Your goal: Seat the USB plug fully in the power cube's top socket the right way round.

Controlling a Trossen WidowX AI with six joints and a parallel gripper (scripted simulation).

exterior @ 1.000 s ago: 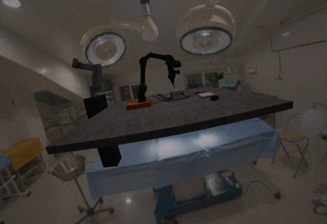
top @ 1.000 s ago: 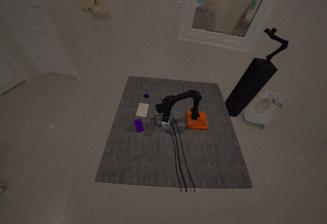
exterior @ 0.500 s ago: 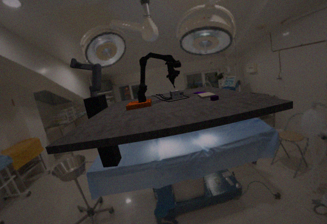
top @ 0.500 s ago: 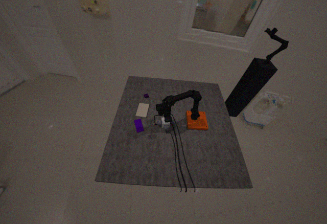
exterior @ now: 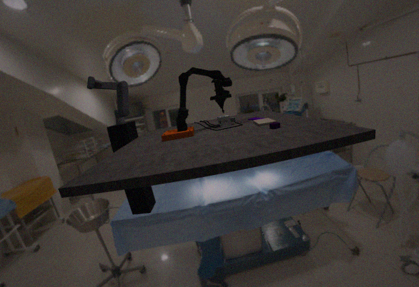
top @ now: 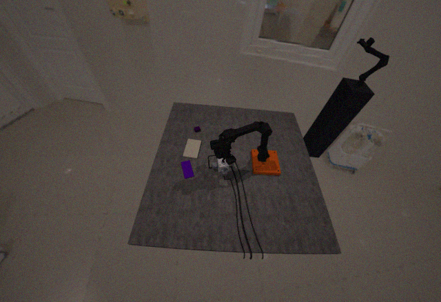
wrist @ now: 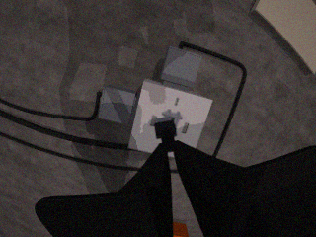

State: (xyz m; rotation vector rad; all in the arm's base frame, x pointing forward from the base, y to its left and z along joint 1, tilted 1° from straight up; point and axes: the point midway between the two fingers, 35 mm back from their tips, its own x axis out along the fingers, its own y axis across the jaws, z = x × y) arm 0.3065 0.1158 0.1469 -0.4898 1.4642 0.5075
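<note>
At the middle of the counter (top: 284,213) (exterior: 236,148) (wrist: 30,44), seen from the top, stands the pale power cube (top: 222,167) (exterior: 224,119) (wrist: 197,110), with the arm (top: 249,127) (exterior: 182,97) reaching over it from its orange base (top: 276,171) (exterior: 166,137) (wrist: 180,230) at three o'clock. The hand (top: 228,157) (exterior: 223,107) (wrist: 169,148) points down, clenched on the small black plug (wrist: 165,129), which is over the cube's top face. How deep the plug sits, and which way round, I cannot tell.

In the wrist view, two blue-grey blocks (wrist: 183,65) (wrist: 118,104) are at the cube's sides, one just past twelve o'clock, the other between nine and ten. A black cable (wrist: 245,74) loops round from the first, bending at two o'clock.

From the top, a purple slab (top: 187,169) (exterior: 256,118) lies at nine o'clock from the cube, a cream slab (top: 192,148) (exterior: 264,120) (wrist: 291,27) at ten and a small dark purple block (top: 196,129) (exterior: 274,125) at eleven. Three dark cords (top: 239,213) trail towards half past five, reaching the counter's near edge. All three loose pieces rest on the counter.
</note>
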